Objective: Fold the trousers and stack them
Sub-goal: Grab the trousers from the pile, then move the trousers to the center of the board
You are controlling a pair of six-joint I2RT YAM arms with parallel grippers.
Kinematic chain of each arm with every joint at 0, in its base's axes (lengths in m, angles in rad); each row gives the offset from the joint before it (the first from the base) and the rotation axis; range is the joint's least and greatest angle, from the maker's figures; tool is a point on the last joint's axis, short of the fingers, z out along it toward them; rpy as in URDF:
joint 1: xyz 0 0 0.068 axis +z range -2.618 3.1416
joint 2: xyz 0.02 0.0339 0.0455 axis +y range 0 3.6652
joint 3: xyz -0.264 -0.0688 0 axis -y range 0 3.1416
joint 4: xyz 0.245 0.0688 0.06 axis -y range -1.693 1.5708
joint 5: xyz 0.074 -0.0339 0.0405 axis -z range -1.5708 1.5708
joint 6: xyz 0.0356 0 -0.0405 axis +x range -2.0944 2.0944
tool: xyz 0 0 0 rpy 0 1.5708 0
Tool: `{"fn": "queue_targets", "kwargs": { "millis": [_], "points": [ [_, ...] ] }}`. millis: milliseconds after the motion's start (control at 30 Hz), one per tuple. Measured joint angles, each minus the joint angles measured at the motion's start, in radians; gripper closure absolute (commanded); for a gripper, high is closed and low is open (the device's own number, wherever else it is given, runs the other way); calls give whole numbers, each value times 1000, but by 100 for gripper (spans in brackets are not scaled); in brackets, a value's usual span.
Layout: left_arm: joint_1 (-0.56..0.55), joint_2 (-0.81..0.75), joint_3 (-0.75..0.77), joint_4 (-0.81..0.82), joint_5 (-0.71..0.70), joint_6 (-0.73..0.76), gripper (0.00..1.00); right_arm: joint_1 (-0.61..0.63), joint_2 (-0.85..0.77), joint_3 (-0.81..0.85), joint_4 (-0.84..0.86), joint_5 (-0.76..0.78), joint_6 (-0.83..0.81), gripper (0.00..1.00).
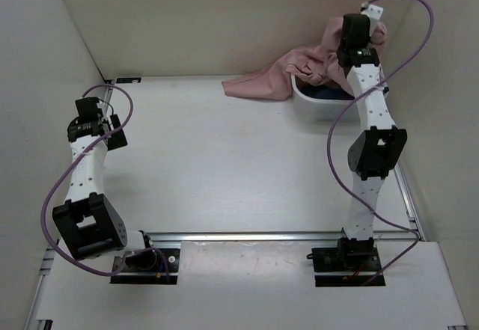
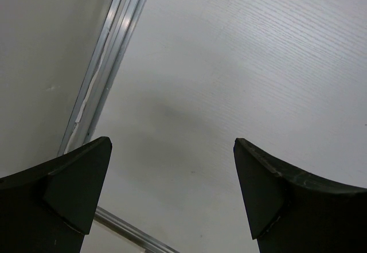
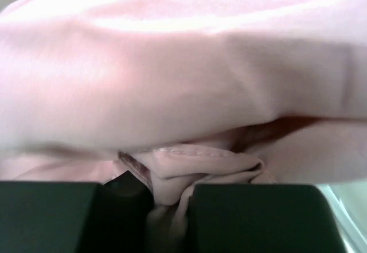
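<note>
The dusty-pink trousers lie bunched at the back right, partly draped over a white basket and partly spread onto the table toward the left. My right gripper is above the basket, shut on a fold of the trousers, which fills the right wrist view; the cloth is pinched between the two black fingers. My left gripper is at the far left of the table, open and empty, its fingers wide apart over bare table.
A white basket stands at the back right with something dark blue inside under the trousers. White walls enclose the table at the back and sides. A metal rail runs along the left table edge.
</note>
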Motion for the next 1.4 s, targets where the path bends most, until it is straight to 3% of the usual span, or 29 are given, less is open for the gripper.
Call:
{"fn": "queue_targets", "kwargs": {
  "millis": [200, 367, 467, 633, 667, 767, 833, 967, 1033, 1167, 1267, 1400],
  "points": [
    [0, -58, -5, 0, 20, 0, 0, 330, -317, 29, 64, -51, -129, 100],
    [0, -115, -7, 0, 40, 0, 0, 779, -472, 77, 278, -138, -260, 100],
    [0, -145, -7, 0, 42, 0, 0, 883, -535, 40, 371, -166, -281, 100],
    [0, -161, 6, -6, 41, 0, 0, 842, -595, -89, 355, -34, -194, 99],
    [0, -161, 14, -8, 39, 0, 0, 829, -605, -141, 322, -1, -149, 95],
    [0, -161, 40, -10, 23, 0, 0, 780, -655, -386, 198, 76, 26, 36],
    [0, -161, 50, -8, 10, 0, 0, 733, -687, -585, 77, 122, 149, 12],
    [0, -161, 45, -8, 3, 0, 0, 620, -752, -954, -139, 145, 356, 1],
    [0, -161, 28, -8, 6, 0, 0, 555, -811, -1097, -199, 101, 383, 1],
    [-39, -138, 4, -61, 45, 0, 0, 513, -875, -1149, -263, 11, 378, 1],
    [-202, -93, -6, -112, 71, -2, 0, 517, -882, -1147, -252, -35, 374, 1],
    [-595, -30, -140, -111, 76, -1, 0, 484, -860, -1150, -196, -72, 381, 1]
  ]
}}
